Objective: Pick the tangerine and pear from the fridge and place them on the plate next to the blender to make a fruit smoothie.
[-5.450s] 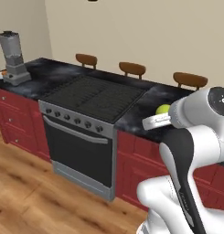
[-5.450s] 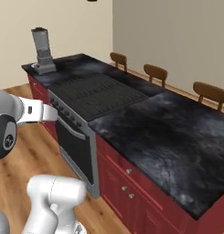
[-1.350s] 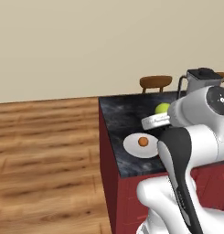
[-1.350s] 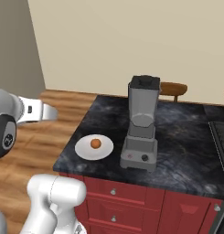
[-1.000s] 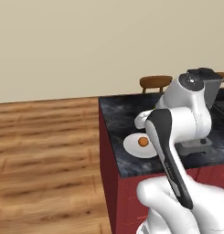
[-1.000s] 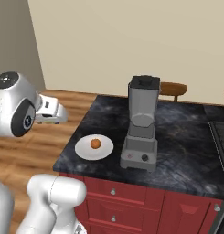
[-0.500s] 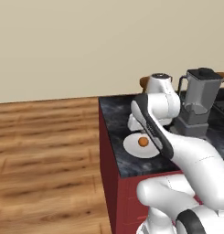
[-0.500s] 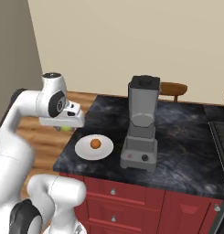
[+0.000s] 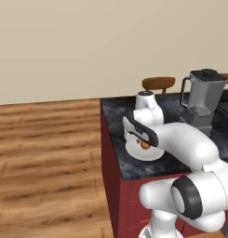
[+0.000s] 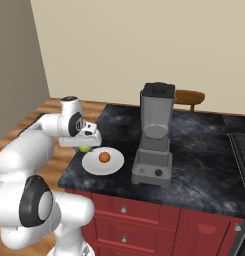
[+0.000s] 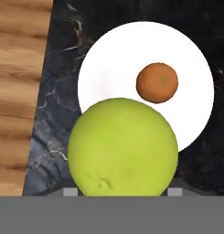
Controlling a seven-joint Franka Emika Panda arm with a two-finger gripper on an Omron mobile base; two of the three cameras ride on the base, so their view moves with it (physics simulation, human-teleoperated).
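My gripper (image 10: pixel 85 145) is shut on the pear (image 11: pixel 123 146), a yellow-green ball, and holds it just above the left edge of the white plate (image 11: pixel 113 59). The pear (image 10: pixel 84 148) hangs under the hand at the counter's left end. The tangerine (image 11: pixel 157 82) lies on the plate, a little past the middle. From the base, the tangerine (image 10: pixel 104 157) on the plate (image 10: pixel 114 165) sits left of the grey blender (image 10: pixel 155 135). In the left base view my arm covers part of the plate (image 9: pixel 134 151), with the tangerine (image 9: pixel 144 145) showing. The fridge is out of view.
The dark marble counter (image 10: pixel 204 155) ends just left of the plate, above wooden floor (image 9: pixel 45 153). Red cabinets (image 10: pixel 144 220) are below. Brown stools (image 9: pixel 158 83) stand behind the counter. A stove edge (image 10: pixel 241 150) lies at the far right.
The base drove from the stove to the blender end of the counter. Over the last second my arm swung out from the body, carrying the pear over the plate's edge.
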